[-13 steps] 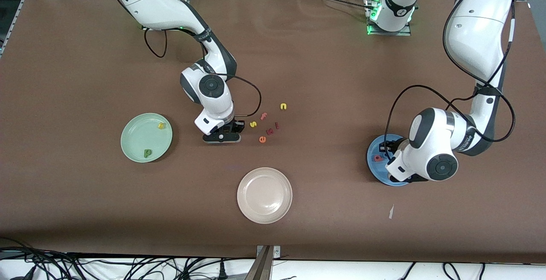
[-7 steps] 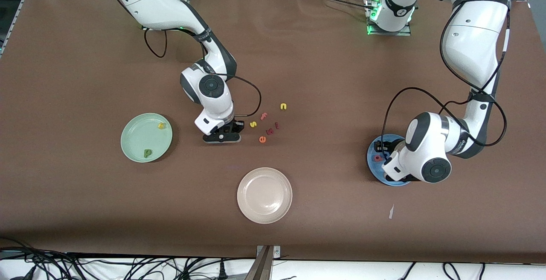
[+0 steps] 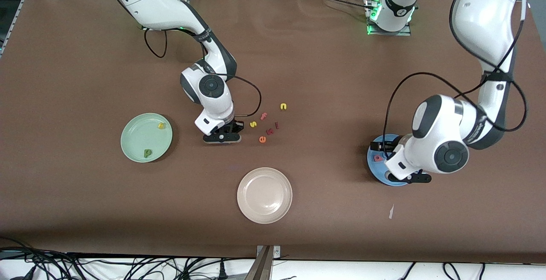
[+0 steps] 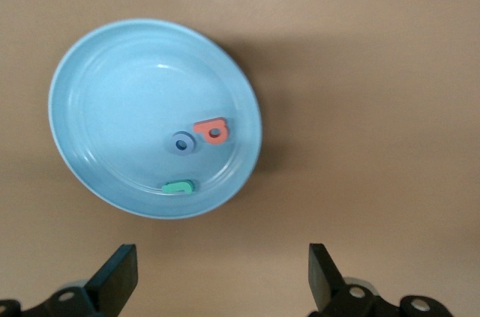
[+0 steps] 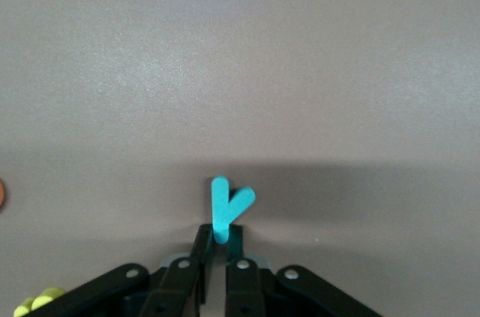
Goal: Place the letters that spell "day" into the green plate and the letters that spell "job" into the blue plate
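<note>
Raised off the blue plate (image 3: 375,167), the left gripper (image 4: 217,287) was spread wide above its rim. Teal "y" (image 5: 227,206) was being pinched by the right gripper (image 5: 216,246) on bare table.

Brown table (image 3: 324,58), three plates (image 3: 264,195), loose letters (image 3: 268,123)

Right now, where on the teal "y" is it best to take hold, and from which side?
Grip its long straight stem from above: the teal "y" seems to lie flat on the table, and the stem gives two parallel edges. The right end effector is closing on that stem. The left end effector hangs open over the blue plate.
</note>
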Robot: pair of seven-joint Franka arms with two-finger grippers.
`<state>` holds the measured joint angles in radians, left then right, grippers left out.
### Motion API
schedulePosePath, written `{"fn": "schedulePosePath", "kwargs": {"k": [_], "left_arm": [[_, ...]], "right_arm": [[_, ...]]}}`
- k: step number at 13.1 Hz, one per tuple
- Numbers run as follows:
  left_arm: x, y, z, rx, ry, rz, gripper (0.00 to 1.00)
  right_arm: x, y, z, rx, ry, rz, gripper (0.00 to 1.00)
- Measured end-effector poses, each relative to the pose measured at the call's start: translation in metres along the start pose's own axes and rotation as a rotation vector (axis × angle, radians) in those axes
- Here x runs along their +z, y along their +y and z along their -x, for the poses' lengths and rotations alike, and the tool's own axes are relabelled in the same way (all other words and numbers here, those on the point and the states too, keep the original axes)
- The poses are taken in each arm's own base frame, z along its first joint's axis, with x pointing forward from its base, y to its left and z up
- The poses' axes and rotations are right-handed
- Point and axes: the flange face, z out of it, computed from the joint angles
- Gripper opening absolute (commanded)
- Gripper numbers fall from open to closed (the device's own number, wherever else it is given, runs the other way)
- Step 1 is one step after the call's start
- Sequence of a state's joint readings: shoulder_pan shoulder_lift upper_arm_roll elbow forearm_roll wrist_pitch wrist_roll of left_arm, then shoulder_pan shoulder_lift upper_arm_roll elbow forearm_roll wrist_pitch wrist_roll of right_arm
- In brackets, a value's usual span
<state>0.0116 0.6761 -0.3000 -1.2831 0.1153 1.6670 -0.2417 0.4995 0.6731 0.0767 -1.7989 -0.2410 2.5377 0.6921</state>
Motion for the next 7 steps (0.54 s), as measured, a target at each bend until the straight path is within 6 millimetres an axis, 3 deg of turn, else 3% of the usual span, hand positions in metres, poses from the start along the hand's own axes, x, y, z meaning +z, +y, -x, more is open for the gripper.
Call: {"fn": "schedulePosePath", "kwargs": {"k": [2, 4, 7], "left_arm": [[-0.063, 0.013, 0.029, 0.051, 0.063, -0.006, 1.0], [-0.128, 0.01, 0.065, 0.114, 0.138, -0.026, 1.0], [-0.187, -0.007, 0.112, 0.147, 0.17, -0.055, 1.0]], "right_arm": [[0.0, 0.0, -0.001, -0.002, 0.001, 0.0, 0.09], [0.0, 0.001, -0.002, -0.002, 0.002, 0.0, 0.05], [-0.002, 0.003, -0.005, -0.005, 0.008, 0.002, 0.04]]}}
